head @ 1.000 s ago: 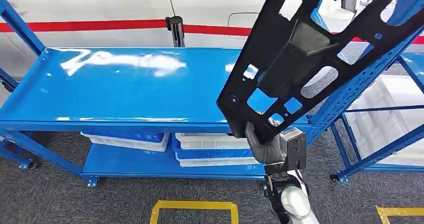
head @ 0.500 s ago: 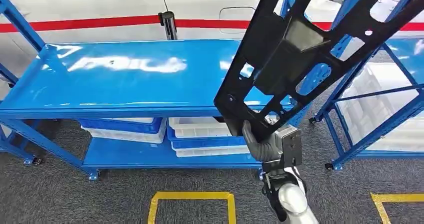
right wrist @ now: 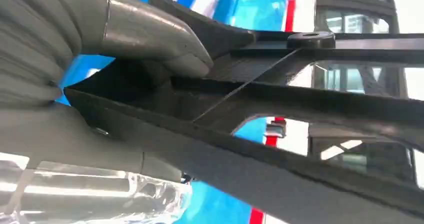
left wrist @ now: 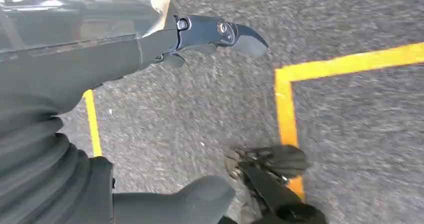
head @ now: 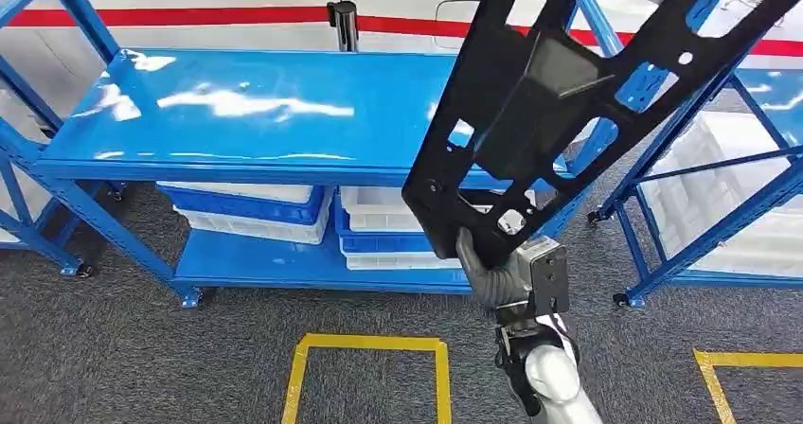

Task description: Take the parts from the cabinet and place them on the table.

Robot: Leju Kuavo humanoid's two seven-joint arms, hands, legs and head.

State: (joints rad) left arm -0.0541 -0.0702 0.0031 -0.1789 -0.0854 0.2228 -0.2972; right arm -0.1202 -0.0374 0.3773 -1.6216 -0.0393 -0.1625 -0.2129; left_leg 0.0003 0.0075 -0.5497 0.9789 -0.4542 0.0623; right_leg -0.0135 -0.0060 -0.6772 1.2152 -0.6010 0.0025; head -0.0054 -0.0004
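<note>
My right hand [head: 497, 277] grips the lower corner of a large black panel with several cut-outs [head: 568, 93]. The panel stands tilted up and to the right, above the right end of the blue table top [head: 284, 112]. In the right wrist view the grey thumb [right wrist: 150, 39] presses on the panel's ribbed edge [right wrist: 300, 114]. My left hand [left wrist: 75, 74] hangs over grey carpet with its fingers [left wrist: 235, 34] apart and nothing in them.
White and blue bins [head: 256, 211] sit on the table's lower shelf. A blue rack [head: 720, 187] with clear bins stands at the right. Yellow tape [head: 369, 358] marks a box on the carpet. A black post [head: 343, 22] stands behind the table.
The whole picture has shifted, so the camera has moved: the table now sits higher. The right hand keeps the same hold on the panel.
</note>
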